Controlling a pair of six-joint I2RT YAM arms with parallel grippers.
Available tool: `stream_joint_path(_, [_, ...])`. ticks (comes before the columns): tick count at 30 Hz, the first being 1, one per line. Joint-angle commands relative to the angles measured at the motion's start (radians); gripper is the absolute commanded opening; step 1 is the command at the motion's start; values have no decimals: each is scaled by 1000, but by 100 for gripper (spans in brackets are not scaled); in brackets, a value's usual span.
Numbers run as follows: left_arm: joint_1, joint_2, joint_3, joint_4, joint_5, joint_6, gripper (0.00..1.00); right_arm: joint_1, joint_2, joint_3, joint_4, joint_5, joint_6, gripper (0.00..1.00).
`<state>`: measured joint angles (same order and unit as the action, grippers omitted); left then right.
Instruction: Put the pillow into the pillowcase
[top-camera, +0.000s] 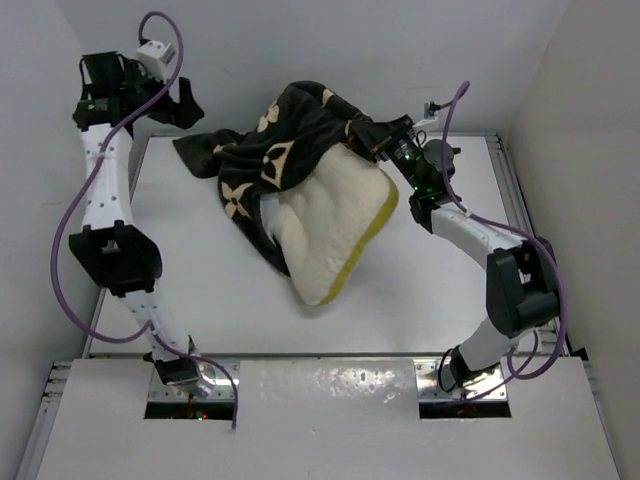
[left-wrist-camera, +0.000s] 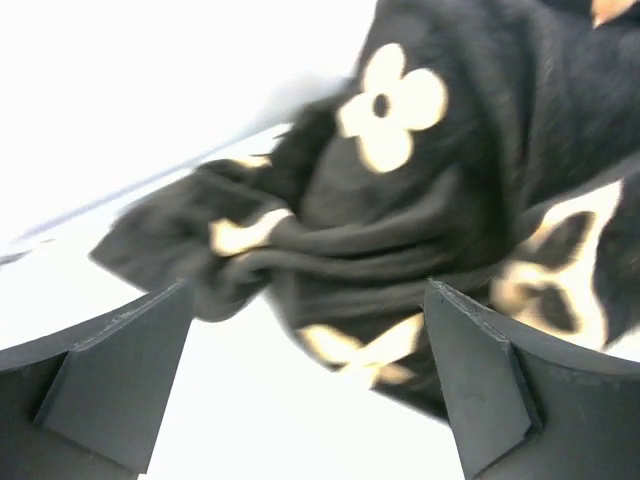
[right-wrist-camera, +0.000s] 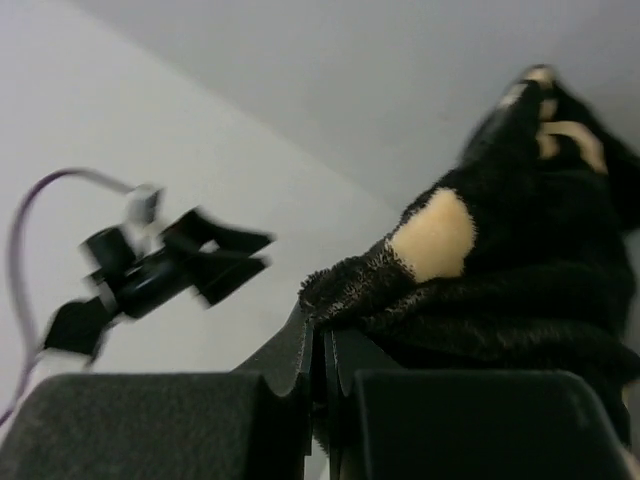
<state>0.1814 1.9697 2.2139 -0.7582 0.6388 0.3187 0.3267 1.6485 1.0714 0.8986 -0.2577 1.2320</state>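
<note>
Above the white table (top-camera: 200, 290), the right gripper (right-wrist-camera: 320, 340) pinches the pillowcase (right-wrist-camera: 520, 250) edge while the left gripper (left-wrist-camera: 308, 300) gapes empty.

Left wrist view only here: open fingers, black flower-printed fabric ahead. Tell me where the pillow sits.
Observer: The cream quilted pillow with yellow piping pokes out of the black flower-printed pillowcase on its near side, partly uncovered.
Operator: Report the right gripper.
Observer: The right gripper is shut, pinching the pillowcase's edge.
Operator: Place my left gripper for me.
Observer: The left gripper hangs open near the white table's far-left corner, apart from the fabric.
</note>
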Motion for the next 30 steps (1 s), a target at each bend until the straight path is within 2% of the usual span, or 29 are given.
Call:
stream_joint_path(1, [15,-149,-86,-87,87,234,88,-9,-95,1,-44,118,-64,0])
stream_joint_path(2, [10,-181,-243,-205,111,305,71,-9,-107,-23,-53,124,-71,0])
stream_joint_path(3, [-26,-193,-320,-267,114,456,25,-9,-113,-39,-50,133,-74,0])
stream_joint_path(4, [-57,-201,-403,-318,90,517,8,-9,-116,-51,-50,136,-72,0])
stream_joint_path(5, [-83,-216,-550,-370,66,552,2,-11,-118,-77,-53,141,-74,0])
stream_joint_path(6, [-121,-229,-622,-371,50,586,0,-11,-124,-88,-72,149,-75,0])
stream_joint_path(7, [-140,-244,-691,-339,59,592,2,-9,-124,-97,-79,169,-84,0])
stream_joint_path(8, [-170,-282,-820,-304,73,585,15,-9,-124,-108,-85,175,-95,0])
stream_joint_path(9, [-210,-304,-874,-256,65,527,26,-11,-121,-113,-102,182,-107,0])
stream_joint_path(10, [-244,-325,-928,-143,47,478,35,-9,-119,-120,-109,196,-118,0])
stream_joint_path(11, [-307,-362,-1001,-100,-3,447,49,-11,-116,-123,-109,202,-127,0])
stream_joint_path(12, [-333,-377,-1029,-51,-34,360,52,-12,-118,-129,-110,207,-135,0])
stream_joint_path(13, [-350,-391,-1055,62,-69,296,54,-14,-121,-143,-113,221,-138,0])
stream_joint_path(16, [-382,-445,-1161,186,-123,150,59,-15,-137,-166,-109,233,-163,0])
stream_joint_path(19, [-422,-457,-1229,233,-172,27,60,-9,-159,-183,-101,239,-186,0])
stream_joint_path(21, [-445,-457,-1285,273,-305,-68,60,-11,-165,-197,-75,242,-187,0])
stream_joint_path(23, [-441,-460,-1322,301,-308,-143,59,-12,-167,-200,-49,239,-184,0])
stream_joint_path(26, [-456,-462,-1364,361,-232,-263,60,-12,-165,-191,-50,230,-192,0])
stream_joint_path(30, [-488,-443,-1401,385,-323,-385,61,-12,-165,-186,-33,227,-194,0])
